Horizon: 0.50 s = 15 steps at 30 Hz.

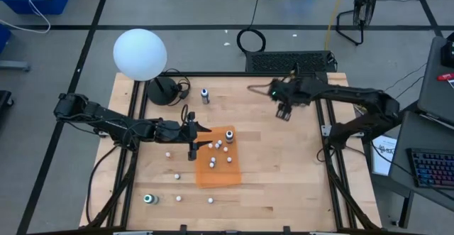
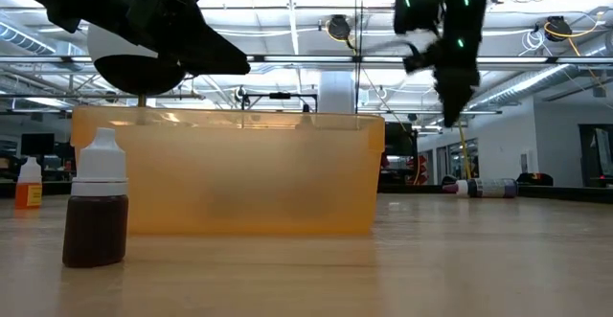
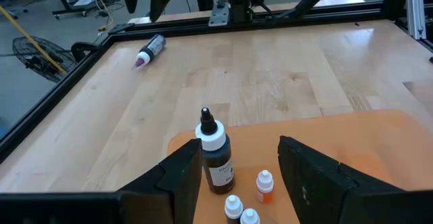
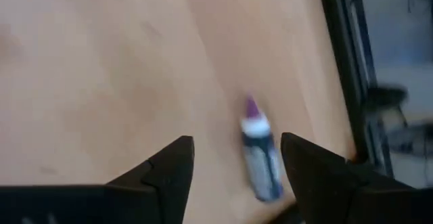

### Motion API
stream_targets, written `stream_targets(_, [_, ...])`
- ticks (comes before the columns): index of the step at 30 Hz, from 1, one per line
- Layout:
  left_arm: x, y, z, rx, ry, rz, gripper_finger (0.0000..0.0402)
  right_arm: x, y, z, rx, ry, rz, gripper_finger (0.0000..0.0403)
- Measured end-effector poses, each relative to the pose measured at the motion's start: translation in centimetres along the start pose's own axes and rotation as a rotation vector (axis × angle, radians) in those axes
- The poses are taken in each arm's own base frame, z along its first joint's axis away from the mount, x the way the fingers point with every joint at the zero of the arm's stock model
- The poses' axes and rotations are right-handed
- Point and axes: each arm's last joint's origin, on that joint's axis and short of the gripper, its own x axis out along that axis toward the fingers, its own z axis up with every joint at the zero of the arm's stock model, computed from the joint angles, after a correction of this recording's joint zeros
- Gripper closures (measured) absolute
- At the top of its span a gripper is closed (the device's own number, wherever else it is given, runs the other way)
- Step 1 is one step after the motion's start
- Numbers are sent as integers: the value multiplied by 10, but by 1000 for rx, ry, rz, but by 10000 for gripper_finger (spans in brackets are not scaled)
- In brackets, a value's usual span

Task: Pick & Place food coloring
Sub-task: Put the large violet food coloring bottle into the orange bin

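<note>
— Where are the small pale food coloring bottles?
— On the flat orange tray, mid-table. My left gripper hangs open at its edge.
— Right gripper?
— Open too, far side.

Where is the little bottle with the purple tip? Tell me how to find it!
Find the big white globe at the back left corner of the wooden table. Far to its right, near the back right corner, the purple-tipped bottle lies on its side on bare wood. The other small bottles sit on the orange tray; this one lies alone and has a dark body.
</note>
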Motion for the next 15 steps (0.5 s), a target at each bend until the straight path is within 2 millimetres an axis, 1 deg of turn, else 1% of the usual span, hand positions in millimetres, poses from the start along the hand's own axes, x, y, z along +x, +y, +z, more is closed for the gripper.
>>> stream_targets(4, [0,0,0,0,0,0,204,32,-32,-30,89,115,-7,197])
stream_targets(6, [0,0,0,0,0,0,204,47,-41,-44,133,142,40,197])
stream_targets(8, [0,0,0,0,0,0,204,61,-44,-56,154,155,92,197])
stream_targets(11, [0,0,0,0,0,0,204,76,-47,-68,131,165,113,197])
stream_targets(13, [0,0,0,0,0,0,204,83,-48,-72,114,155,115,197])
stream_targets(15, [0,0,0,0,0,0,204,87,-52,-73,118,127,103,197])
